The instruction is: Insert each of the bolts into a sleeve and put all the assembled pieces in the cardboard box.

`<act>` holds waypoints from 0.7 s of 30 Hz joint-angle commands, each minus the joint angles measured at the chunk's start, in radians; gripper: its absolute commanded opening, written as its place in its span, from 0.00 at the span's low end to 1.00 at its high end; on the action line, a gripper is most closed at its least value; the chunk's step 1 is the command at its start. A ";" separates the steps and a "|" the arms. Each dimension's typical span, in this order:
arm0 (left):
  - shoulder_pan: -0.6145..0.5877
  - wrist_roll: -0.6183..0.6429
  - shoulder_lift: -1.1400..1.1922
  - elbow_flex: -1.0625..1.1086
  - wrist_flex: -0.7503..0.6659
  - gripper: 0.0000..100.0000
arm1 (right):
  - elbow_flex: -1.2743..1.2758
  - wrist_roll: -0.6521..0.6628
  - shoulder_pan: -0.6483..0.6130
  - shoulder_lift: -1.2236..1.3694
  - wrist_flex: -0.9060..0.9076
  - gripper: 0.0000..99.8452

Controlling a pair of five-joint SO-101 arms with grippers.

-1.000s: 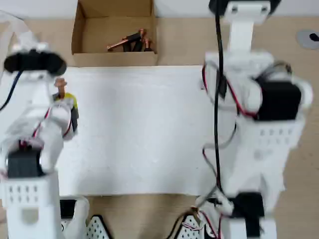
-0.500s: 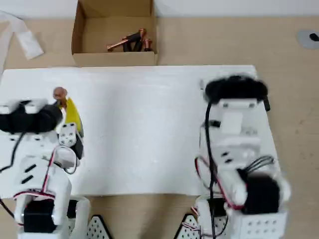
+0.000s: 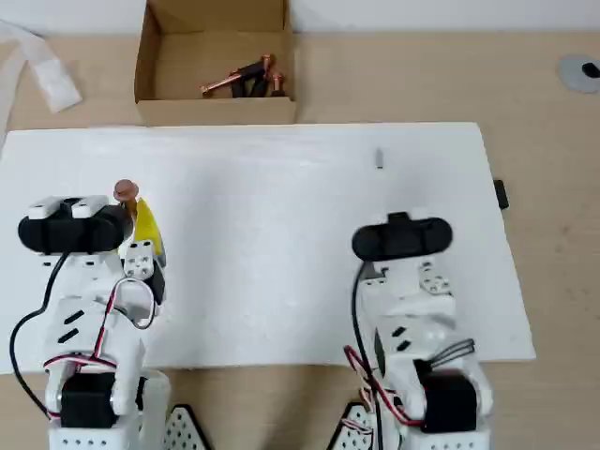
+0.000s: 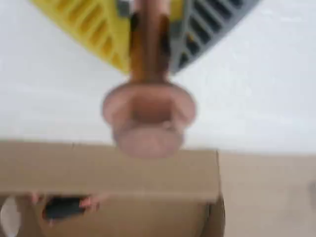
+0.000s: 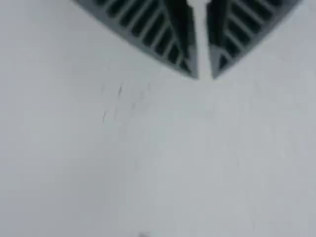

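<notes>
Copper bolt (image 4: 148, 111), broad round head

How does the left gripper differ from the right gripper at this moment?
The left gripper is shut on a copper bolt; the right gripper is shut on nothing. The left gripper has one yellow finger and one grey; the right gripper's fingers are both grey. Both are above the white mat.
</notes>
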 commanded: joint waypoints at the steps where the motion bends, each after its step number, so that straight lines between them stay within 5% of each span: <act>1: 0.012 0.005 -0.013 0.028 -0.023 0.01 | 0.036 0.008 -0.012 -0.101 -0.028 0.01; 12: 0.021 0.009 -0.015 0.232 -0.031 0.01 | 0.143 0.006 -0.012 -0.114 -0.029 0.01; 21: -0.018 0.259 -0.015 0.351 -0.028 0.01 | 0.228 0.006 -0.012 -0.114 -0.029 0.01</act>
